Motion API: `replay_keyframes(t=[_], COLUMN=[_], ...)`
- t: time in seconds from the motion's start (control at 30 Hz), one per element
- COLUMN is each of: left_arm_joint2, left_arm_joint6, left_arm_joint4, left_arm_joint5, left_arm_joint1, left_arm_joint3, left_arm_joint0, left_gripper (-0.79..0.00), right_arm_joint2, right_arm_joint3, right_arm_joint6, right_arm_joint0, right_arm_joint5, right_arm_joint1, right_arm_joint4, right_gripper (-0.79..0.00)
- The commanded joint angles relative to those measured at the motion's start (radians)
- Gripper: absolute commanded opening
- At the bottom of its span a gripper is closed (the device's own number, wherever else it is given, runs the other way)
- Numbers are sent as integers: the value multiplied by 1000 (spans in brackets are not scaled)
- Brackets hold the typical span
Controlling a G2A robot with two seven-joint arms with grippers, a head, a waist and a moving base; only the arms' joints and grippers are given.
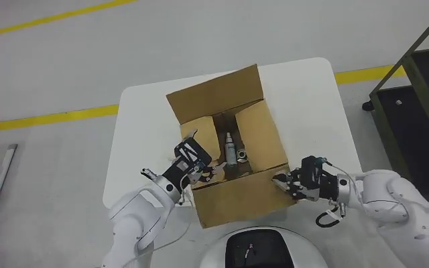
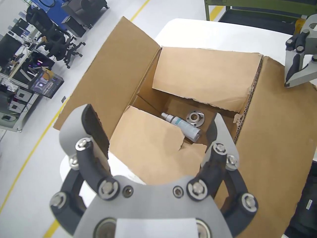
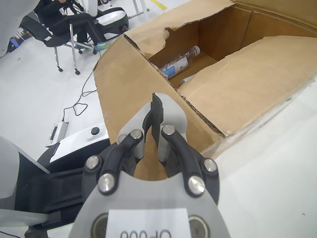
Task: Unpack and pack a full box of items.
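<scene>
A white table (image 1: 301,87) is seen on a pale grey floor marked with yellow lines (image 1: 60,117); a dark green cart (image 1: 402,100) is parked off one corner. A cardboard box (image 1: 231,201) is placed near the middle of the table, with its top opened. Its far flap (image 1: 214,97) is raised, its near flap is folded outward toward the robot, and its two side flaps, both torn along their edges, are tipped inward over part of the opening.

On the bottom of the box a slim spray bottle (image 2: 182,126) is laid on its side, and a round metal flange (image 2: 195,118) is set just beside it. A clear plastic water bottle (image 3: 179,61) is also laid inside, partly hidden under a side flap.

The left gripper (image 2: 151,117) is held above the box's near left part, over the torn left flap (image 2: 148,134); its fingers (image 2: 85,120) are spread wide apart and nothing is grasped. The right gripper (image 3: 155,105) is held at the box's near right corner, close to the near flap's edge; its fingers (image 3: 158,111) are pressed together, and nothing is seen between them.
</scene>
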Motion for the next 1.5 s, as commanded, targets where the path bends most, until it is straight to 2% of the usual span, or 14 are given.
replay_keyframes(t=[0.0,0.13,0.27,0.43,0.67,1.0,1.13,1.3,1.47], left_arm_joint2=[13,46,89,132,167,150,145,163,182], left_arm_joint6=[2,11,27,12,-101,-180,-186,-181,-189], left_arm_joint4=[3,29,37,72,57,104,125,139,159], left_arm_joint5=[4,16,18,13,38,58,61,62,85], left_arm_joint1=[0,0,-2,-3,-7,-1,2,3,1], left_arm_joint3=[5,24,51,95,137,144,146,151,179], left_arm_joint0=[-5,-25,-53,-91,-127,-126,-118,-110,-120], left_gripper=[0,0,0,0,0,0,0,0,0], right_arm_joint2=[46,142,146,72,-8,19,84,104,42], right_arm_joint3=[-9,-5,33,88,102,38,0,-29,-26], right_arm_joint6=[-110,-273,-278,-243,-251,-288,-332,-303,-248], right_arm_joint0=[-11,-68,-88,-67,-65,-155,-164,-102,-24], right_arm_joint5=[50,205,293,288,258,179,214,216,205], right_arm_joint1=[-2,-7,-10,-17,-25,-19,-16,-14,-19], right_arm_joint4=[1,-43,-91,-110,-136,-125,-126,-120,-127], right_gripper=[-785,-785,-785,-785,-785,-785,-785,-785,-785])
